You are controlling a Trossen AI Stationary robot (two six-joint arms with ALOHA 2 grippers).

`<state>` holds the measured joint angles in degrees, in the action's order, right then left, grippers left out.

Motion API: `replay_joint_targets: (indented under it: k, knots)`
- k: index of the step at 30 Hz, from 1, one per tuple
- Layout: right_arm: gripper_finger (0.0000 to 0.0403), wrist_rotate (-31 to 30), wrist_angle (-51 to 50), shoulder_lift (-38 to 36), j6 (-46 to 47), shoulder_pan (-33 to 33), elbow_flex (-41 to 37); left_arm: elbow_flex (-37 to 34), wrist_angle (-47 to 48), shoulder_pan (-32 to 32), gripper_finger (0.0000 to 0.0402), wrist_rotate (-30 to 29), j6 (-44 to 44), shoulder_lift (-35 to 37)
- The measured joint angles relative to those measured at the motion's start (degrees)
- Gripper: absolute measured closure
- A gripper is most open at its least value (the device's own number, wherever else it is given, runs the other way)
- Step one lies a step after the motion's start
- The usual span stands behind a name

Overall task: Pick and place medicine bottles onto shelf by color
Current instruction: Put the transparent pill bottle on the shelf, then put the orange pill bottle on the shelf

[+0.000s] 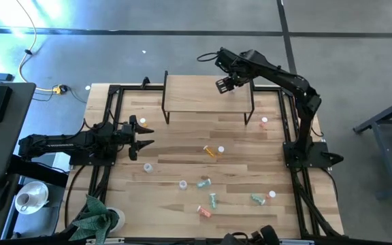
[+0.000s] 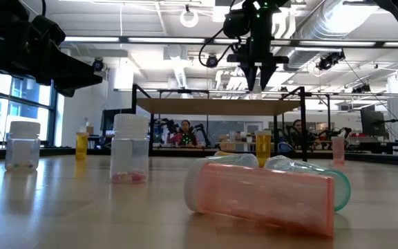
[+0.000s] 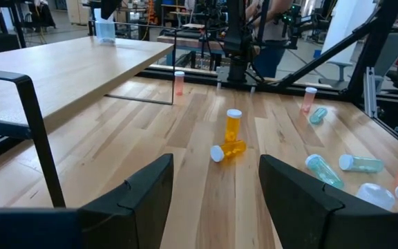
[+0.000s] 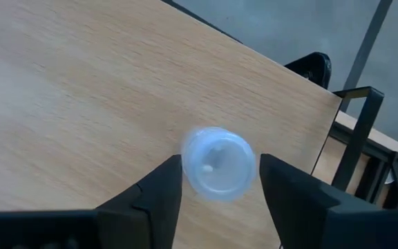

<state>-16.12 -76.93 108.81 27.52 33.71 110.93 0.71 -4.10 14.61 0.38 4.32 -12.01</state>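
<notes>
as right gripper hovers, clear bottle between fingers

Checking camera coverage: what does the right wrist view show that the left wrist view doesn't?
Only the right wrist view: the top of the cap of a clear bottle standing on the shelf top between the open fingers of the right pincer, apart from both.

Only the left wrist view: bottles on the table, including an upright orange bottle, a lying orange bottle, and green bottles lying on their sides, seen past the open left pincer.

Both: the shelf with its light wood top and black legs.
</notes>
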Motion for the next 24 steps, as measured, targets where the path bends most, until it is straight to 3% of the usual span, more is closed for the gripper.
replay_joint_targets:
  k: [7,14,20,24]
  knots:
    - [0.0211,0.24,-0.18,-0.31,-0.76,0.0,0.07,0.0,0.0,0.0,0.0198,0.0,0.0,0.02]
    - [0.021,0.23,-6.06,-0.55,-0.46,-0.88,7.32,0.0,0.0,-0.02,0.0198,0.0,0.0,0.0]
    - [0.021,-1.49,-12.44,-0.61,-3.3,-5.68,14.91,0.0,0.03,-0.02,0.0198,0.0,0.0,0.0]
    - [0.021,-5.35,-13.09,-1.38,-6.42,-10.31,15.51,0.0,0.88,0.0,0.0198,0.0,0.0,0.02]
